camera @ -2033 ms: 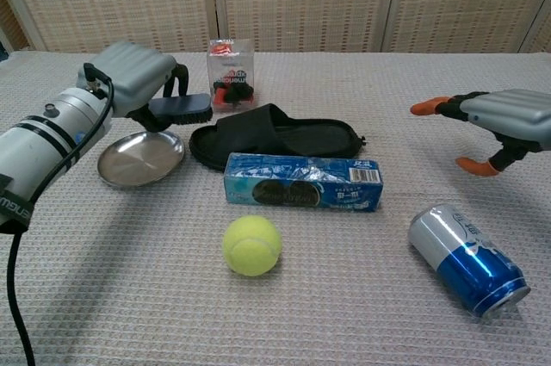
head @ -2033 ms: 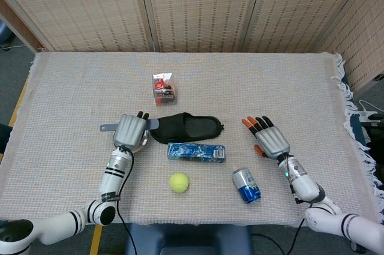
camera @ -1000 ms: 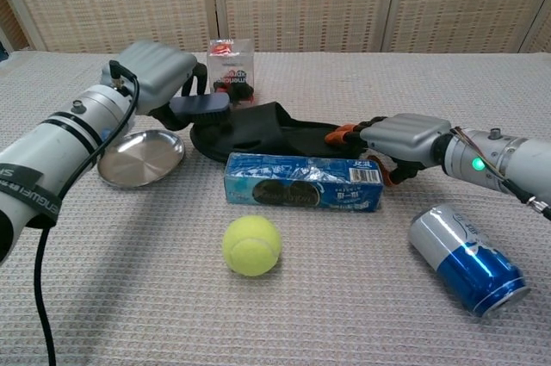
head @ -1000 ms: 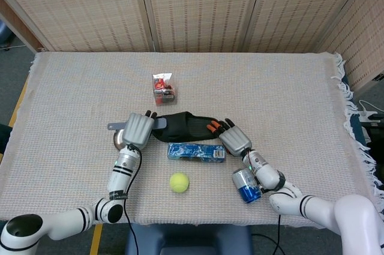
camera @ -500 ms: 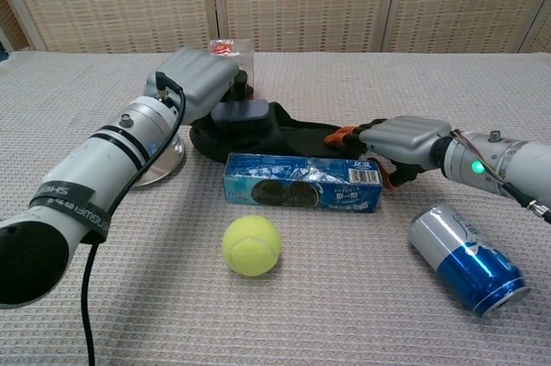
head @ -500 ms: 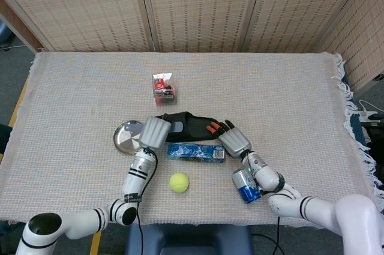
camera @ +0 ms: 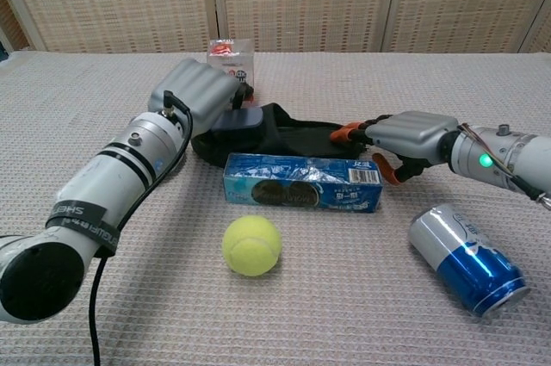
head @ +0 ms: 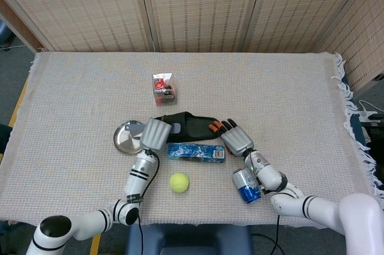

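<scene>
while the left hand [camera: 200, 90] grips a grey-blue tool [camera: 238, 119] over the black slipper [head: 193, 126], the right hand [camera: 405, 134] rests spread, grasping nothing, at the slipper's other end.

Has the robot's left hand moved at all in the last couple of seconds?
Yes. The left hand has shifted rightward, from above the metal dish to the toe end of the black slipper, carrying its flat grey object along.

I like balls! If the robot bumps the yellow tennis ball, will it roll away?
Probably: the tennis ball is round and sits free on the flat woven tablecloth. The rough weave may slow it. It looks light and fuzzy, so likely not slippery.
</scene>
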{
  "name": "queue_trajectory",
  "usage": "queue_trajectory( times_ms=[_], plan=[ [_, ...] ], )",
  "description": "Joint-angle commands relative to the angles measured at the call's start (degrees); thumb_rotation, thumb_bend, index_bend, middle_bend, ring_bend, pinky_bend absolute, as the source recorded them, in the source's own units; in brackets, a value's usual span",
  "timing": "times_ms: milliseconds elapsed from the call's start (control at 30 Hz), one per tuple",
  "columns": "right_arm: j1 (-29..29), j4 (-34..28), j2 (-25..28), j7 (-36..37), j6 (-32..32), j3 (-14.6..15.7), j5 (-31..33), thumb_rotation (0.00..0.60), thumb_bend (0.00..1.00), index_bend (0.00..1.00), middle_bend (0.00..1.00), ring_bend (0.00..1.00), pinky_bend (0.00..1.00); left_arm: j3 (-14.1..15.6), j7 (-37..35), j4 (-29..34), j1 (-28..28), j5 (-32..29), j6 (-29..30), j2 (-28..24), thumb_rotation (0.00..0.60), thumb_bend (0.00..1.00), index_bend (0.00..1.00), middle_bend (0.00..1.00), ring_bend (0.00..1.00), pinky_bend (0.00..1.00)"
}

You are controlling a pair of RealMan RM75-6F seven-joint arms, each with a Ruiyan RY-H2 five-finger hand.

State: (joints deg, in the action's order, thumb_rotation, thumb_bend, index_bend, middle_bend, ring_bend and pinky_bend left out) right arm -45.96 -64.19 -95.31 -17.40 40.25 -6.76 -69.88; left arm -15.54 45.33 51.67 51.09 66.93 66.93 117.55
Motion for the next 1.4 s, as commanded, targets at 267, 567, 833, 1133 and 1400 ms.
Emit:
queue_trajectory(
  times_ms=[267, 567, 833, 1133, 1400],
  plan=[
    [-0.23, -0.59, 0.49, -0.33, 0.01, 0.27, 0.67, 0.600, 0.82, 0.00, 0.00, 0.00, 0.00, 0.08, -0.21, -3.05, -1.13, -0.46, -0.75, -0.03, 0.600, 0.38, 0.55, 0.61, 0.90, 1.00],
    [-0.40, -0.56, 0.39, -0.53, -0.03, 0.54, 1.30, 0.600, 0.82, 0.00, 0.00, 0.00, 0.00, 0.20, 0.03, -2.42, -1.23, 0.41, -0.44, -0.19, 0.600, 0.38, 0.56, 0.62, 0.90, 1.00],
    [-0.49, -0.62, 0.47, -0.33, -0.11, 0.75, 1.60, 0.600, 0.82, 0.00, 0.00, 0.00, 0.00, 0.62, -0.36, -2.48, -0.54, 2.37, 0.30, 0.88, 0.600, 0.38, 0.56, 0.62, 0.90, 1.00],
    [-0.60, -0.79, 0.88, 0.22, 0.12, 0.90, 1.28, 0.600, 0.82, 0.00, 0.00, 0.00, 0.00, 0.78, -0.24, -6.71, -0.57, 2.98, -0.01, 1.70, 0.600, 0.38, 0.56, 0.62, 0.90, 1.00],
    [-0.25, -2.31, 2.51, 1.11, 1.34, 0.86, 0.46, 0.600, 0.82, 0.00, 0.00, 0.00, 0.00, 0.36, -0.26, -6.73, -2.75, 1.44, -0.73, -0.59, 0.600, 0.38, 0.57, 0.63, 0.90, 1.00]
  ],
)
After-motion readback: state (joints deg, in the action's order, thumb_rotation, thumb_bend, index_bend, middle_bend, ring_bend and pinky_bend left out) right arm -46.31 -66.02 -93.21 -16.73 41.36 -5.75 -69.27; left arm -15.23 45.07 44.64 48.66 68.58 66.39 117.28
